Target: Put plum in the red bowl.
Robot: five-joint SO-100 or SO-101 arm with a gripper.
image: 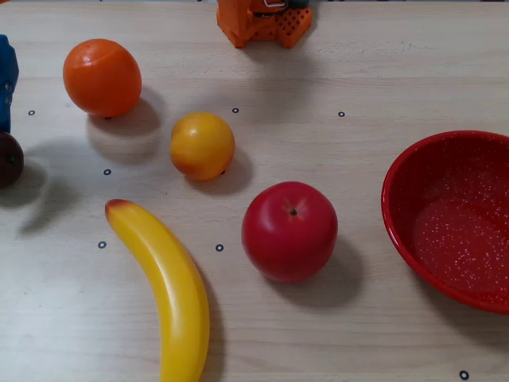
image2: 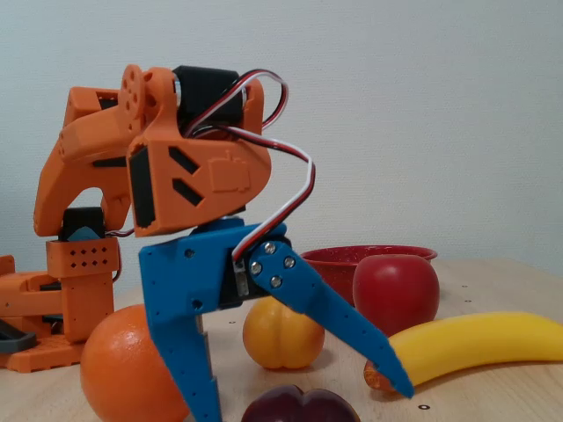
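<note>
Two blue fingers are standing wide apart in the fixed view, so your gripper [image2: 303, 406] is gaping and gripping nothing; one finger is pointing almost straight down in front of the orange [image2: 123, 374], the other is slanting out to the right of that view with its tip near the end of the banana [image2: 479, 345]. You are looking at the plum [image2: 301, 404] lying on the table at the bottom edge of that view, below and between the two fingertips; it is sitting in the gap, and I cannot tell whether either finger is touching it. In the overhead view the plum [image: 9, 159] is showing only as a dark sliver at the far left edge, just under a bit of the blue finger [image: 6, 79]; the gripper itself is mostly out of that frame. You are seeing the red bowl [image: 449, 219] at the far right of the overhead view, cut by the edge, with white speckles inside and nothing in it; it is lying well apart from the plum, with the red apple [image: 289, 231], the yellow-orange fruit [image: 202, 145] and the banana [image: 163, 282] spread between them. The orange [image: 102, 77] is resting near the plum, up and to the right of it in the overhead view; the arm's orange base [image: 264, 22] is showing at the top edge.
</note>
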